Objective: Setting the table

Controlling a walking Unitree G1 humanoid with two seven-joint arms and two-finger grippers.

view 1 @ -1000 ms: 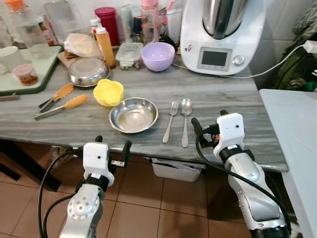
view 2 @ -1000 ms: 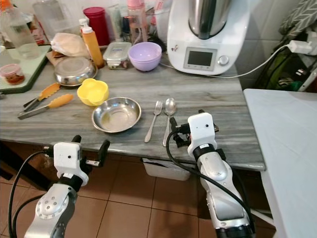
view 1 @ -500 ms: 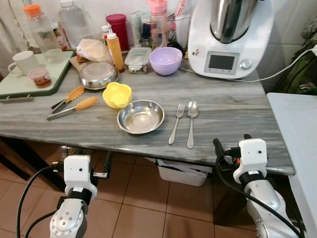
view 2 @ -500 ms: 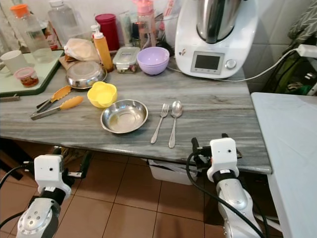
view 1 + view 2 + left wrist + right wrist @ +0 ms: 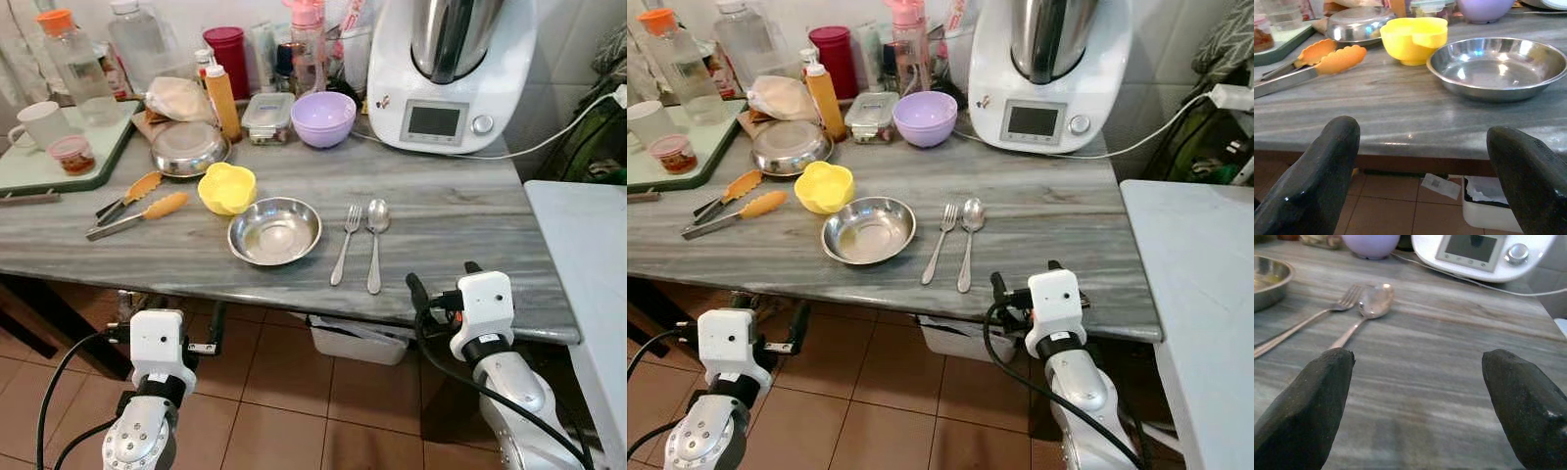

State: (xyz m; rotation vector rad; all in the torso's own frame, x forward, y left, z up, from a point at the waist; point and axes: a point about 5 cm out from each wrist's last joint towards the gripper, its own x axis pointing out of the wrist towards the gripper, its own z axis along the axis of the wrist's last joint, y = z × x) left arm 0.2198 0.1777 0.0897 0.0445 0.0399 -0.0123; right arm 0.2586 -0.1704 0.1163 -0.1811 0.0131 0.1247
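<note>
A steel dish (image 5: pixel 274 230) sits near the front of the grey table (image 5: pixel 460 211), with a yellow bowl (image 5: pixel 227 187) just behind it on the left. To the dish's right, a fork (image 5: pixel 343 245) and a spoon (image 5: pixel 374 245) lie side by side. My left gripper (image 5: pixel 1425 132) is open, at the table's front edge and before the dish. At the front edge, right of the spoon, my right gripper (image 5: pixel 1415 357) is open too, level with the tabletop. Neither holds anything.
Orange-tipped tongs (image 5: pixel 132 208) lie left of the yellow bowl. Behind stand a covered steel bowl (image 5: pixel 188 147), a purple bowl (image 5: pixel 323 117), bottles, a green tray (image 5: pixel 59 162) and a white kitchen machine (image 5: pixel 446 69) with a cable. A white surface (image 5: pixel 588 255) adjoins on the right.
The view has pulled back and now takes in more of the table. The right gripper sits lower, and both are farther back from the tabletop than a second ago. The tableware has not moved.
</note>
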